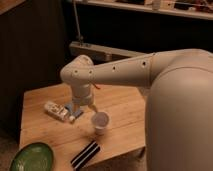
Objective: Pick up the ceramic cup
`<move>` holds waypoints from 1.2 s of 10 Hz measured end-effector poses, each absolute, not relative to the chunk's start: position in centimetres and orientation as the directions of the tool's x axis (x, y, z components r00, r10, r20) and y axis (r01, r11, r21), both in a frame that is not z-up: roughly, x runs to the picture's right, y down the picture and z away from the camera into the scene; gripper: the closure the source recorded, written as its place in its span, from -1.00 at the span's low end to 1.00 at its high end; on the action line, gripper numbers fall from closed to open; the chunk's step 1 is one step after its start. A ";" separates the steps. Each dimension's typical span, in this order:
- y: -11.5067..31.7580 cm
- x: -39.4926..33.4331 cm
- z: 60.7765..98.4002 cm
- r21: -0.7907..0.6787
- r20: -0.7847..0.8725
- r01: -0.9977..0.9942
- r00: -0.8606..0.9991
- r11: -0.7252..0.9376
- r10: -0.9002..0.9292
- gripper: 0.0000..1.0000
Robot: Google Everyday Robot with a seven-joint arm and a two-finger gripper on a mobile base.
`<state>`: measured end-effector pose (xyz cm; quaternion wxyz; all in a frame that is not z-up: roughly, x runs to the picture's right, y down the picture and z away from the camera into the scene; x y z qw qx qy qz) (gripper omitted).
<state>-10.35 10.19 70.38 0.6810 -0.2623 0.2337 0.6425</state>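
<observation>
Item: ceramic cup (101, 122). Small, white, slightly tapered, with no handle that we can see. It stands upright, mouth up, on the wooden tabletop (127, 107), towards the front and about midway across.

Item: gripper (84, 107). It hangs below the white wrist of the arm, which reaches in from the right. It is well above the tabletop, on the cup's left and a little behind it. It is partly open, and we see nothing held in it.

Item: white packet (56, 110). It lies flat to the left of the gripper, with a blue piece at its near end. It is well below the gripper and apart from the cup.

Item: dark striped object (85, 154). It lies flat near the front edge, in front of the cup and not touching it.

Item: green plate (31, 158). It sits at the front left corner, well apart from the cup.

Handling note: we judge the step in hand to be the final approach. The gripper should shift right until it is centred over the cup, spread wider than the rim. It should then lower straight down, so that neither side nudges the light cup over, and close gently on the wall. It should also keep clear of the packet.
</observation>
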 end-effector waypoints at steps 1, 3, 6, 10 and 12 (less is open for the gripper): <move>10.2 -10.4 70.4 -0.057 -0.655 -0.998 0.065 0.037 0.752 -0.30; 10.2 -10.4 70.4 -0.057 -0.655 -0.998 0.065 0.037 0.752 -0.30; 10.2 -10.4 70.4 -0.057 -0.655 -0.998 0.065 0.037 0.752 -0.30; 10.1 -9.2 70.1 -0.089 -0.629 -0.996 0.054 -0.002 0.776 -0.30; 9.6 -6.2 69.2 -0.105 -0.590 -0.994 0.040 -0.028 0.807 -0.30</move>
